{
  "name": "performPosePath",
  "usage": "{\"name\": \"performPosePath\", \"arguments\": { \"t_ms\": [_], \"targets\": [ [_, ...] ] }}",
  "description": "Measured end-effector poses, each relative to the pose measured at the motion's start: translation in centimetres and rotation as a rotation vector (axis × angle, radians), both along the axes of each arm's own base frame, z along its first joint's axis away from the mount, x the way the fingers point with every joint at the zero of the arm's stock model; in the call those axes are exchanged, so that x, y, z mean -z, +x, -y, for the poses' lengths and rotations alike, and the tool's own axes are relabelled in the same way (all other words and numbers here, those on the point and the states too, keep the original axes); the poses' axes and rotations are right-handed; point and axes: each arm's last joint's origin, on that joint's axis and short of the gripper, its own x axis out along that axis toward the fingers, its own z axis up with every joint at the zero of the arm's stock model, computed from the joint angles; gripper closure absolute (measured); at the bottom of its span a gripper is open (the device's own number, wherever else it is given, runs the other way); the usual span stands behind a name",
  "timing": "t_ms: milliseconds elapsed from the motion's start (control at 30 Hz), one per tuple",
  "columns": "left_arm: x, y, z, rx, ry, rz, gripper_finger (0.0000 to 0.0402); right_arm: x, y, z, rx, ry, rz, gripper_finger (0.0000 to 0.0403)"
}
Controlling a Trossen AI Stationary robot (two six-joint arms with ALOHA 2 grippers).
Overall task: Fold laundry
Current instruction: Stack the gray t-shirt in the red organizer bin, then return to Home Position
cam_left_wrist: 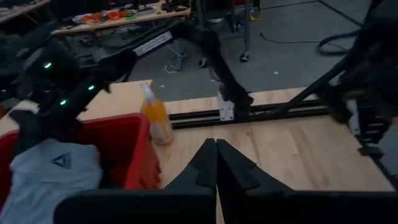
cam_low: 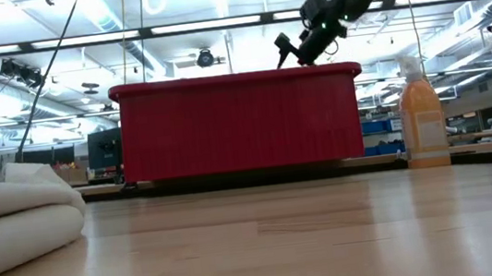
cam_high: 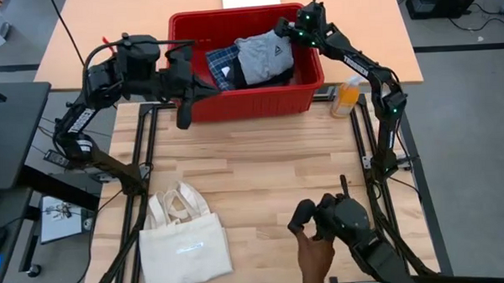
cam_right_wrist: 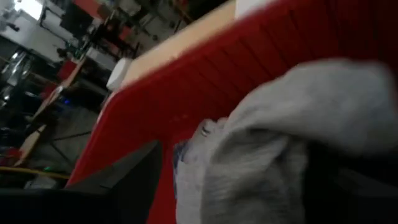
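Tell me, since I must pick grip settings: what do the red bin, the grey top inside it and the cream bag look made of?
The red rectangular bin looks like moulded plastic, with ribbed walls and a slight sheen. The light grey top seems a soft knit, perhaps cotton jersey: it slumps in matte folds. The cream bag with handles looks like unglossed woven canvas, lying flat and creased.

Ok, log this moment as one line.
right gripper: open over grey top in red bin | left gripper: shut, outside bin | folded: cream bag
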Motion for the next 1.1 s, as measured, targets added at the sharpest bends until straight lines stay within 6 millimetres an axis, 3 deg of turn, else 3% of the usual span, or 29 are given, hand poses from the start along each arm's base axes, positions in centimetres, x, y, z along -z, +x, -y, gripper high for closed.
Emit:
{"name": "performPosePath", "arguments": {
  "t_ms": [333,500,600,800,967,1100],
  "targets": [
    [-0.3,-1.9,-1.6,-0.055,0.133,-0.02,0.0397,-5.5,-2.1,-4.2,0.124,-0.16,-0.173,0.0101],
    [0.0,-2.7,-2.9,-0.104,0.174,-0.021,0.0399,-8.1,-3.8,-6.8,0.009,-0.194,-0.207,0.0104],
    [2.0,-2.3,-4.1,-0.113,0.152,-0.034,0.04,-9.5,-4.3,-9.5,-0.113,-0.184,-0.217,0.0104],
    [8.1,-1.8,-5.3,-0.229,0.036,0.018,0.04,-13.4,-6.7,-15.7,-0.298,-0.266,-0.217,0.0104],
    [11.3,-3.8,-3.8,-0.395,-0.003,0.081,0.0401,-16.0,-9.4,-21.5,-0.289,-0.435,-0.283,0.0104],
    [13.3,-6.2,-1.6,-0.469,-0.009,0.148,0.0401,-15.2,-11.2,-24.8,-0.203,-0.467,-0.338,0.0104]
  ]
}}
